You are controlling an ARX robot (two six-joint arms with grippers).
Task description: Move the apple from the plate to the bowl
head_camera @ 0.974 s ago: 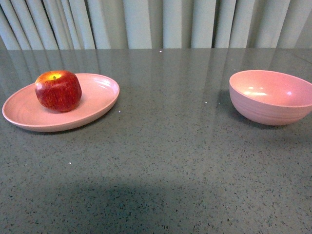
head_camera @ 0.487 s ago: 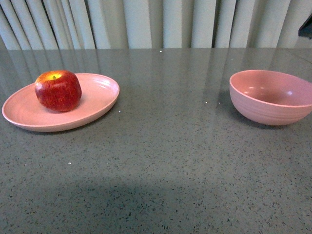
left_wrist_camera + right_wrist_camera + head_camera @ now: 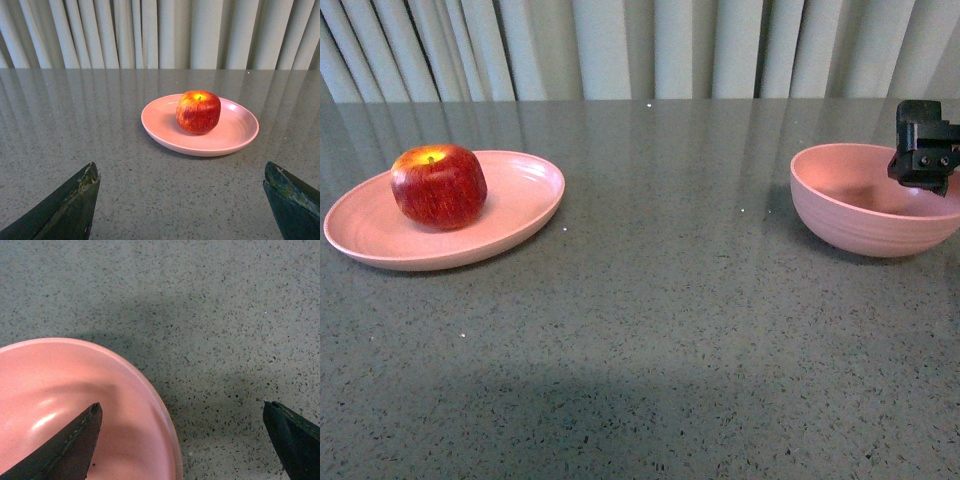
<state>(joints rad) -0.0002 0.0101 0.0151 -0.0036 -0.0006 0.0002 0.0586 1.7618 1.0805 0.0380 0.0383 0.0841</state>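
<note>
A glossy red apple (image 3: 439,186) with a yellow stem dip sits on the wide pink plate (image 3: 520,215) at the left of the table. The deep pink bowl (image 3: 850,215) stands at the right, with nothing in it. My right gripper (image 3: 923,160) hangs over the bowl's right side, open; in the right wrist view one finger is over the bowl (image 3: 65,390) and the other over the table. My left gripper (image 3: 181,200) is open and holds nothing, a short way in front of the plate (image 3: 235,140) and apple (image 3: 198,111). It does not show in the front view.
The grey speckled table (image 3: 660,330) stretches between plate and bowl. A pale pleated curtain (image 3: 640,45) hangs behind the table's far edge.
My right gripper has come into the front view from the upper right and now hangs over the bowl. Apple, plate and bowl have not moved.
</note>
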